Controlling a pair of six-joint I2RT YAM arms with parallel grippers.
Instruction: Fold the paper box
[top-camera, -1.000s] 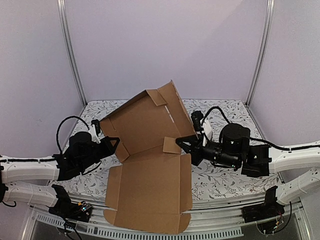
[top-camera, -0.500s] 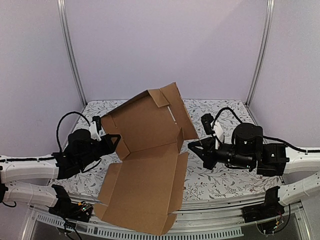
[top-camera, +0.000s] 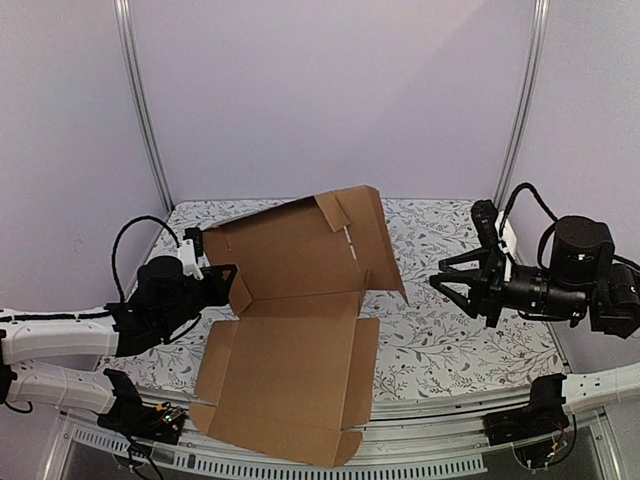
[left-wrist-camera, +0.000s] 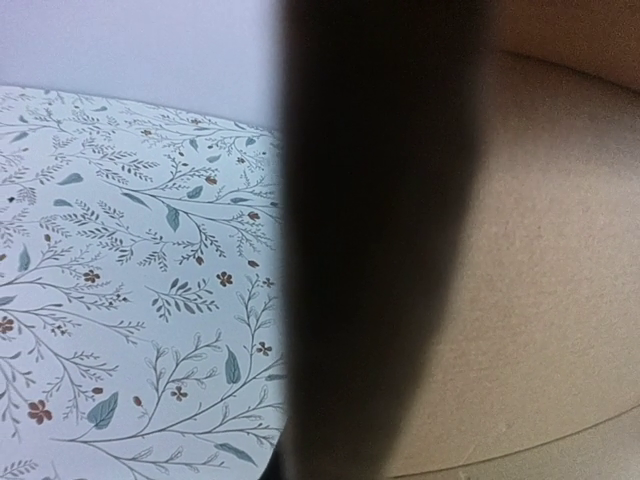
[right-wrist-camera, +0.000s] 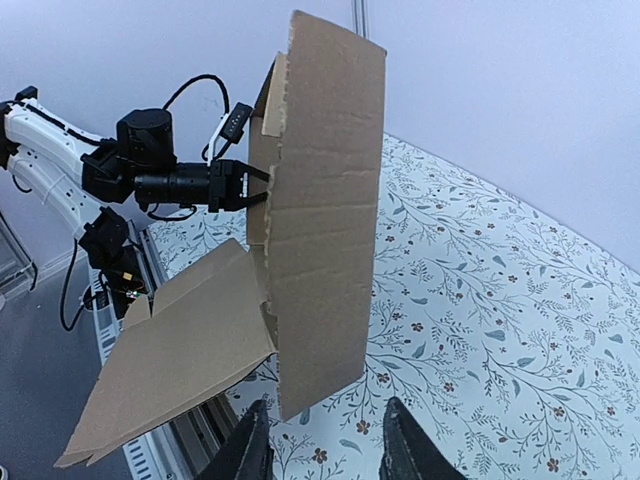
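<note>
One arm only has the plain brown cardboard paper box (top-camera: 300, 350): the left gripper (top-camera: 222, 279) is clenched on its side flap. The right gripper (top-camera: 450, 288), released and empty, faces the raised panel straight ahead, well apart.

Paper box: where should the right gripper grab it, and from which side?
Probably the raised panel of the paper box, at its free right edge, approached from the right: it stands steeply tilted facing the open right gripper, while the left gripper holds the opposite side.
</note>
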